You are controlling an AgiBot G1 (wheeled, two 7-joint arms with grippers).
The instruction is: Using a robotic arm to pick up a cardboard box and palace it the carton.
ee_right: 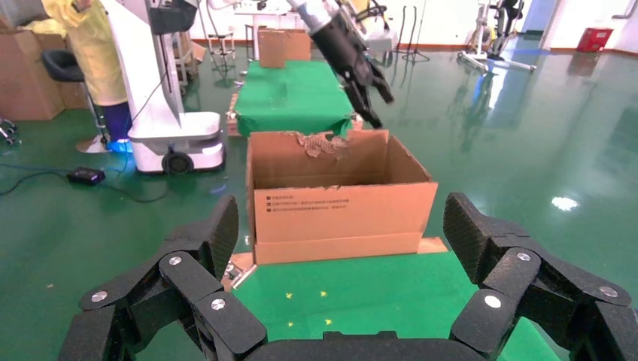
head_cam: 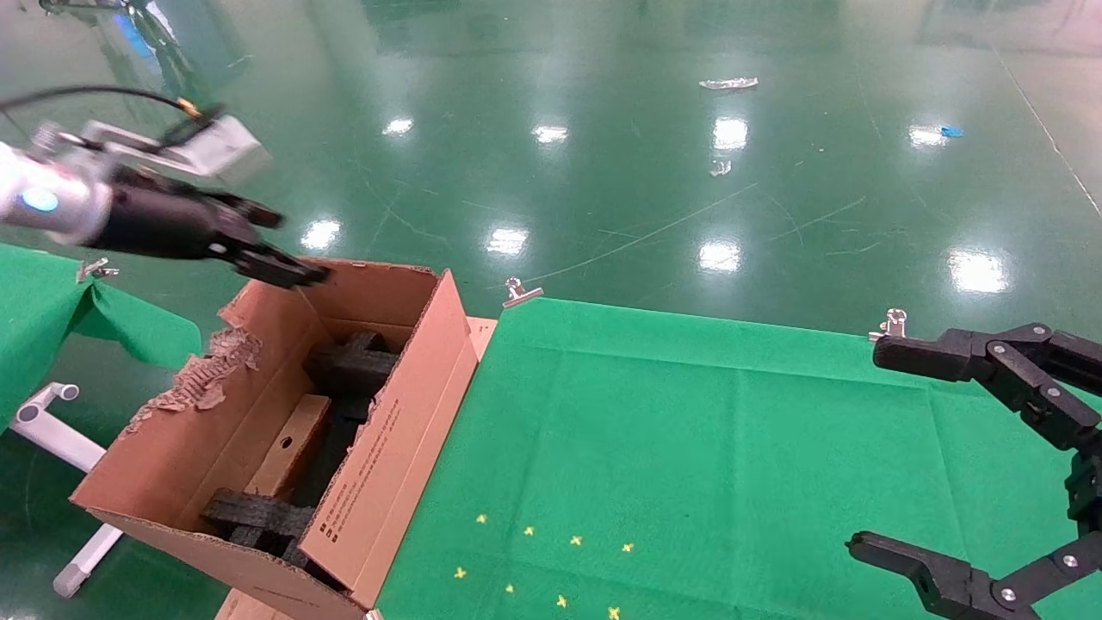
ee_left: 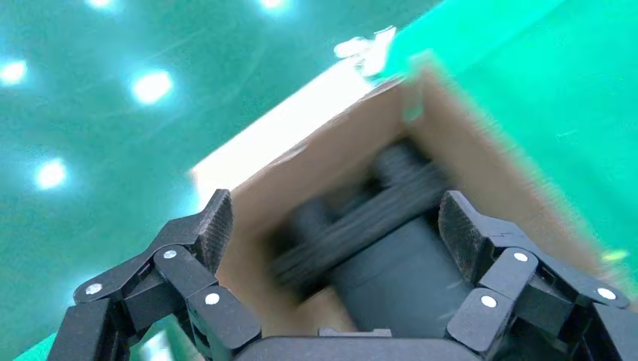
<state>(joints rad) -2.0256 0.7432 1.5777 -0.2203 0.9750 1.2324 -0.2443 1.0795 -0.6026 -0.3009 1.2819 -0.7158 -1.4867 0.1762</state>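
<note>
The carton [head_cam: 189, 430] stands open at the left edge of the green table, with a torn far flap and printed text on its near flap; it also shows in the right wrist view [ee_right: 338, 203]. Black foam inserts [head_cam: 353, 362] sit inside it. The small cardboard box [head_cam: 291, 443], flat and brown with a round hole, leans inside the carton between the inserts. My left gripper [head_cam: 300, 248] hovers over the carton's far left corner, open and empty [ee_left: 336, 226]. My right gripper [head_cam: 865, 448] stays open and empty over the table's right side [ee_right: 338, 233].
The green cloth table [head_cam: 689, 430] carries several yellow cross marks [head_cam: 542, 560] and metal clips [head_cam: 521, 291] on its far edge. A second green table [head_cam: 34, 310] and a white pipe frame [head_cam: 52, 430] lie to the left. A white robot base [ee_right: 173, 143] stands beyond the carton.
</note>
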